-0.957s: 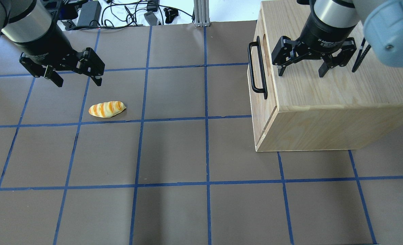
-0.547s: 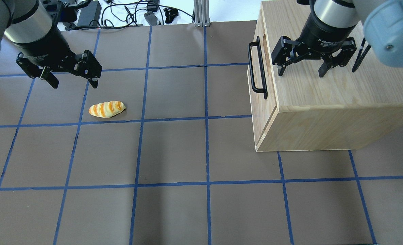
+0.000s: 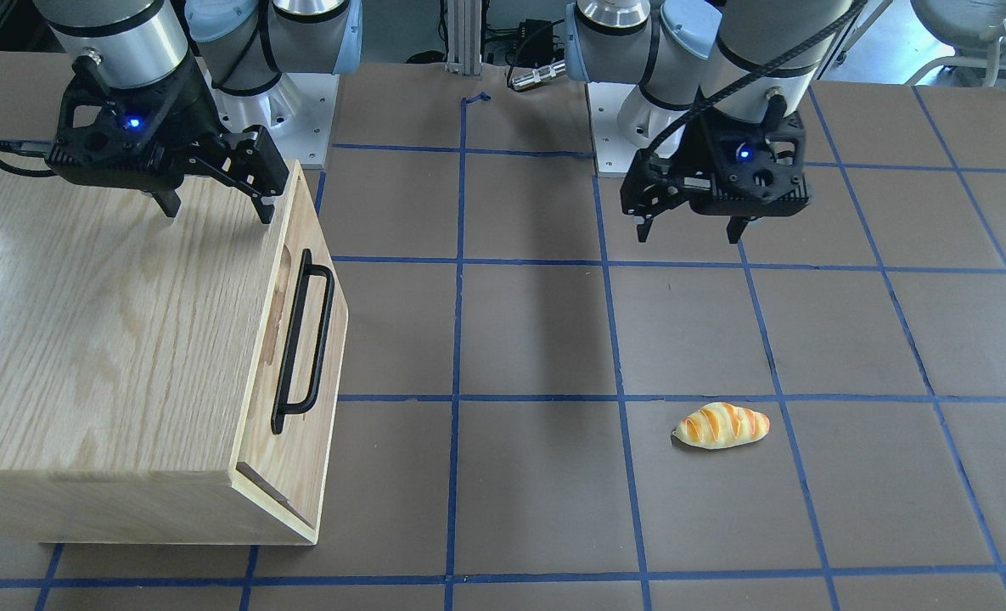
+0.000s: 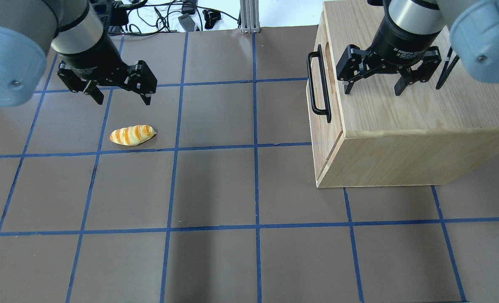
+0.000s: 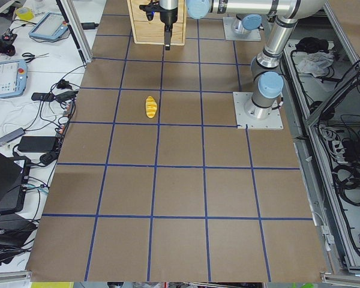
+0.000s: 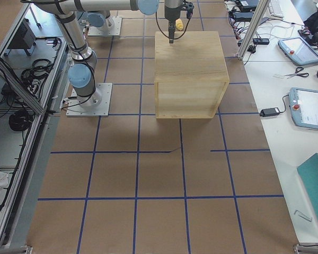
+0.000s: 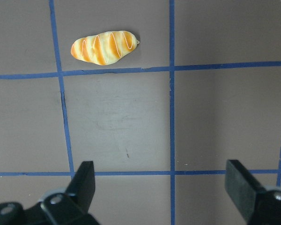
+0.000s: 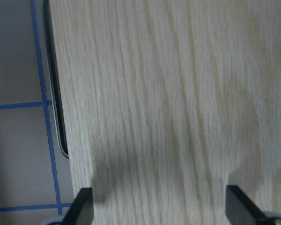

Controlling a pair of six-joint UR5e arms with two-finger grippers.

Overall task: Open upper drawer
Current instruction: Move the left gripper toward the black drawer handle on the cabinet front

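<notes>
Brown table (image 4: 215,189), blue tape grid (image 4: 255,126). White bench (image 5: 45,72) along operator side (cables (image 5: 48,114), teach pendants (image 6: 310,108)). Aluminium post (image 4: 248,17).

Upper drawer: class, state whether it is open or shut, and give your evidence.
Shut. The upper drawer has its front flush with the cabinet body, and no interior shows behind it.
</notes>
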